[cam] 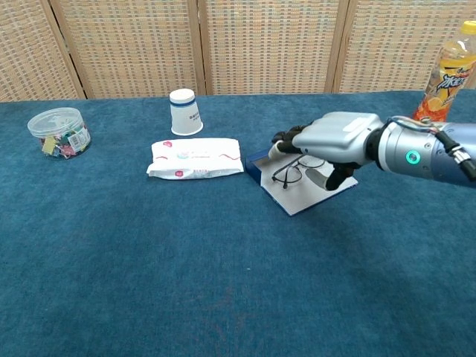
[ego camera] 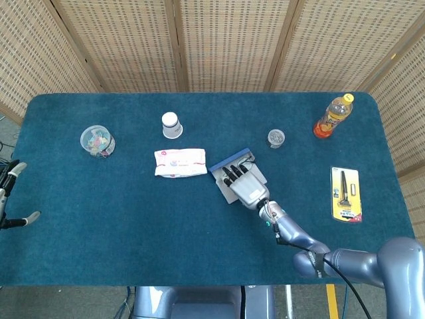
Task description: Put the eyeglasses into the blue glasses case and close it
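Observation:
The blue glasses case (cam: 256, 168) lies open in the middle of the table, its white inside (cam: 306, 197) facing up. The eyeglasses (cam: 296, 172) lie in it, uncovered in the chest view. My right hand (cam: 336, 137) hovers just above the case's far side with nothing in it, and its bent fingertips (cam: 284, 140) reach over the raised blue lid edge. From the head view the right hand (ego camera: 245, 187) covers most of the case (ego camera: 228, 161). My left hand (ego camera: 12, 193) shows only at the far left edge, fingers apart and holding nothing.
Left of the case lies a wipes pack (cam: 195, 158), with an upturned paper cup (cam: 184, 111) behind it. A clip jar (cam: 59, 132) stands far left. A small jar (cam: 356, 127) and an orange bottle (cam: 444, 78) stand at back right, and a yellow razor pack (ego camera: 346, 194) lies right.

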Available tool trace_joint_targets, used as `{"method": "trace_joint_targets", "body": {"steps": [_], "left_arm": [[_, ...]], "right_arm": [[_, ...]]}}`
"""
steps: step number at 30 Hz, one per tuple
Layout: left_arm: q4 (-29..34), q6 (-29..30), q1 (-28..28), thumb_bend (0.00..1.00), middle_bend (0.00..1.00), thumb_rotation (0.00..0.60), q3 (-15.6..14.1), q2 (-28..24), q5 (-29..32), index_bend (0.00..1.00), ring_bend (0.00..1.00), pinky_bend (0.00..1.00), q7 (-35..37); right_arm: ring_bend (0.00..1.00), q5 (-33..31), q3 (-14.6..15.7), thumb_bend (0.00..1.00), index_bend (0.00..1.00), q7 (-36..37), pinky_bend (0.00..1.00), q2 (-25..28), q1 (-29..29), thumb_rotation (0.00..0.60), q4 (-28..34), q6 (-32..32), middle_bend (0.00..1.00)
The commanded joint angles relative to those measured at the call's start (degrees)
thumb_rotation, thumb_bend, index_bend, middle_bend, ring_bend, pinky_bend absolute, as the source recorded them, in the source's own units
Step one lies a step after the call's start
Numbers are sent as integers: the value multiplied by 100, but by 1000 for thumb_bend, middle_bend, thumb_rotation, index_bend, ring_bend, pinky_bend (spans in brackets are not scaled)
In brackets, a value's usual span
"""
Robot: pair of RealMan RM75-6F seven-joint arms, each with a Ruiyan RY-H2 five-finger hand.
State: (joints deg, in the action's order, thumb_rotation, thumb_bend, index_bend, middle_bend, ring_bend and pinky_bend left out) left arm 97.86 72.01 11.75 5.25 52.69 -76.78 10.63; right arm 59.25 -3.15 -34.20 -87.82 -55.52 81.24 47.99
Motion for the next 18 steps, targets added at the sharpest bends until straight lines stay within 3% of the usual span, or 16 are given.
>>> {"method": "trace_joint_targets", "body": {"steps": [1,5,16,18], "left_arm": [[19,15,-4,117,0,600,-12,3,-25,0,0,0,-25],[43,49,-18,118,0,600,-29,10,-61,0,0,0,-66],[52,29,2,118,0,600,-26,34,-22,0,0,0,-157],[45,7,12,118,0,600,-17,41,13,0,0,0,-164]], "right_arm": [[0,584,-50,101,88,357,122,220,230,600,54,485,0],[0,1088,-11,0,88,640,122,155,392,600,-265,832,0],[0,1929,256,1,113,979,122,-520,531,600,-1415,896,0],[0,2039,276,38,121,1086,122,-686,553,600,-1587,900,0]]}}
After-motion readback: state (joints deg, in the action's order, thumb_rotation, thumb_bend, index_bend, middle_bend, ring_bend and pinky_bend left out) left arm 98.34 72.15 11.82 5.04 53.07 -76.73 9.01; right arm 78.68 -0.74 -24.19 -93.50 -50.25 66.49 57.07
